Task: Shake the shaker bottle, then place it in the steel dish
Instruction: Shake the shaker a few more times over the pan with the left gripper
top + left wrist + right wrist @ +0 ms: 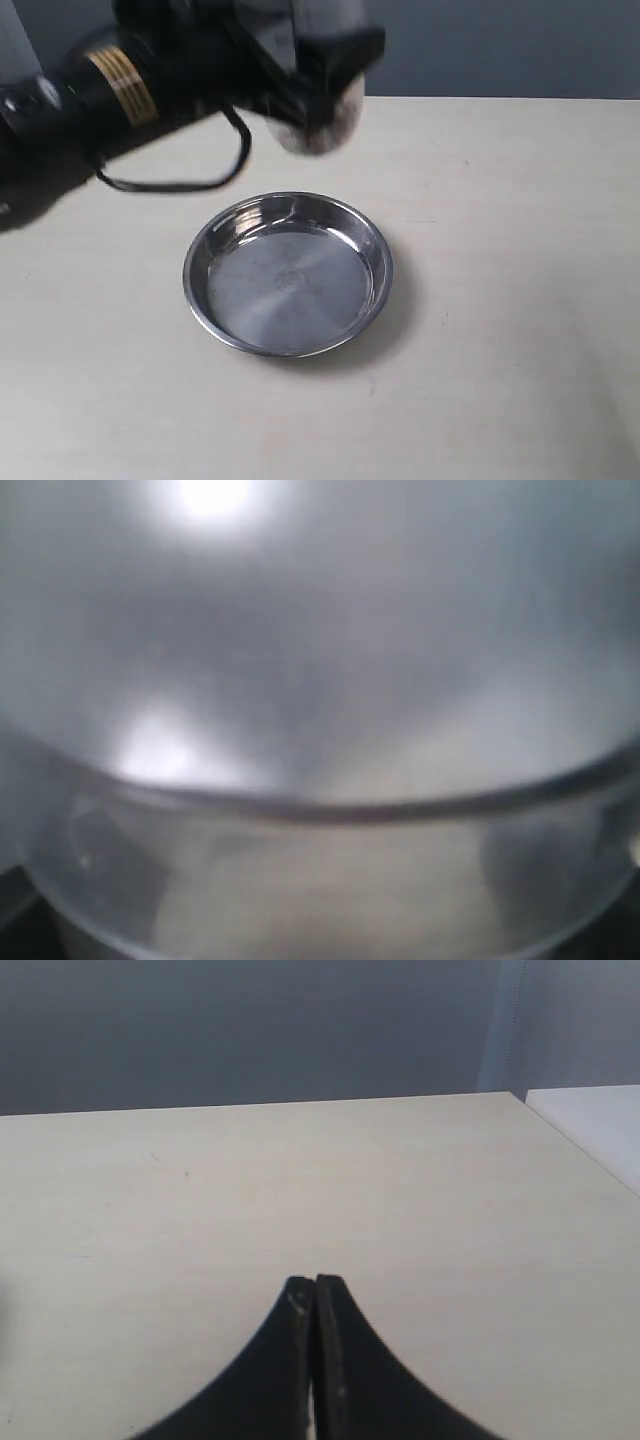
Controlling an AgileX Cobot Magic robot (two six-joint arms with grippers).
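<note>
Table (520,300): pale matte wood-look top, flat, fills most of the ext. view. Left arm (120,85): black, glossy, w/ gold band, comes in from approx 10 o'clock.

The steel dish (288,275): round, shallow, mirror-bright w/ raised rim and faint centre stamp, sits mid-table, nothing in it.

The shaker bottle (320,125): in the air at 12 o'clock of the dish, well clear of the rim, held in the left gripper (322,80). It's smeared by blur, w/ brownish bits showing through frosted plastic. In the left wrist view its cloudy curved wall (320,680) fills the frame, smooth and translucent. Jaws themselves are hidden, but the bottle is off the table, so the left pincer is judged clamped on it.

Right gripper (315,1300): black curved fingers pressed together, holding nothing, over bare table.

Progress, as a judgement: pickup done, shake prob. underway given the blur. Left to do: lower the bottle toward 6 o'clock into the dish, then release.
</note>
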